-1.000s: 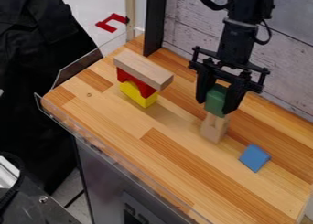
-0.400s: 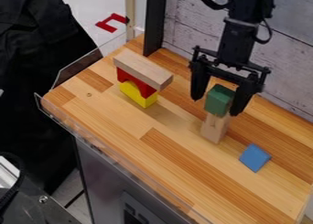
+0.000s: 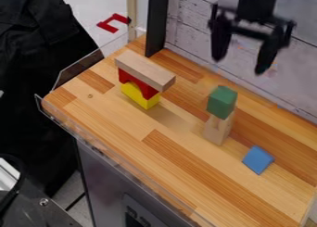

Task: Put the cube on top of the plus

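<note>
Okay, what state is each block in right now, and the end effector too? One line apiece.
End effector: open, raised
Green cube: stacked on wooden block
Wooden block: upright
Wooden plank: lying on red arch
Red arch: on yellow block
Yellow block: bearing arch
Blue block: apart

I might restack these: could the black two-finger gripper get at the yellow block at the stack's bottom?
Probably not directly: the gripper is open and empty, but a red arched block and rectangular wooden plank sit above the yellow block.
</note>
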{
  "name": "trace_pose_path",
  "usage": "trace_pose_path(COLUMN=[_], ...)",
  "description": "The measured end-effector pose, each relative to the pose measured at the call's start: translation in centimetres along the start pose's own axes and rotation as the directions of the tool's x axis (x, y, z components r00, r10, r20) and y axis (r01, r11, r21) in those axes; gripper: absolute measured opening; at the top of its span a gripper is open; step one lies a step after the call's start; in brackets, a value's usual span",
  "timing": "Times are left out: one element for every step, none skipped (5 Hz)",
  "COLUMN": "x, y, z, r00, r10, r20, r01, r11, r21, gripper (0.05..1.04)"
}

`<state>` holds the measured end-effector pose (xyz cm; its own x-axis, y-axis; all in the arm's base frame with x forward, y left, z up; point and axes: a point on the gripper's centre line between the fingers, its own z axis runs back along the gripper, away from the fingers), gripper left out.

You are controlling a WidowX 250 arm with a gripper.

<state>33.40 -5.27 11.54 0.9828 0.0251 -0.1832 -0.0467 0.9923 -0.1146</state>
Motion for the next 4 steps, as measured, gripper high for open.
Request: trace_pose_path(x=[0.5, 0.2, -0.8, -0.9], y=[2.1, 4.5, 6.1, 6.9], z=[0.8, 0.6, 1.0, 0.7], r00=[0.998, 0.988, 0.972, 0.964], r10=[0.058, 0.149, 0.224, 0.252], r20=[0.015, 0.039, 0.077, 0.091], r01=[-0.058, -0.149, -0.226, -0.255], r11=[0.998, 0.989, 0.974, 0.966], r21=[-0.002, 0.009, 0.015, 0.030], gripper=[1.000, 1.000, 1.000, 1.000])
